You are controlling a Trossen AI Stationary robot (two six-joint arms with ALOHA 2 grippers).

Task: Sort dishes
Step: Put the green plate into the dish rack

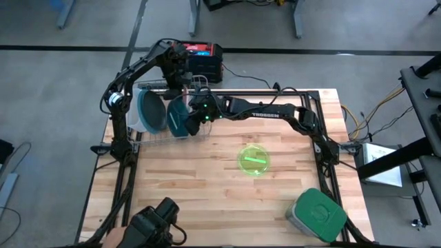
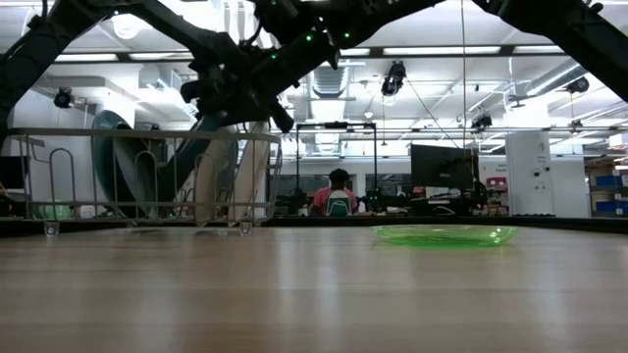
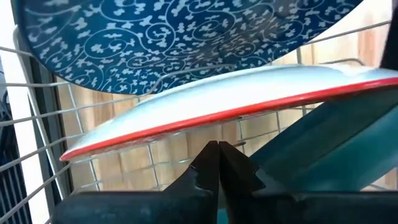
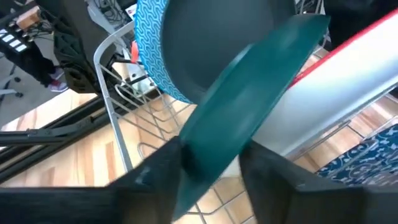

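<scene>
A butcher-block table (image 1: pixel 207 186) of pale, smooth wooden strips is seen, with a translucent, glossy lime green plate (image 1: pixel 253 159) at its centre, a thin metal wire rack (image 1: pixel 148 138) at ten o'clock, and a matt green-lidded plastic container (image 1: pixel 317 215) at five o'clock.

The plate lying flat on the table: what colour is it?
Lime green, see-through plate; the high view shows it best.

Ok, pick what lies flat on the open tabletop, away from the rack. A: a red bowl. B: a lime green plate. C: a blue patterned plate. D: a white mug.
B: the lime green plate lies flat on the bare wooden table, apart from the wire rack.
</scene>
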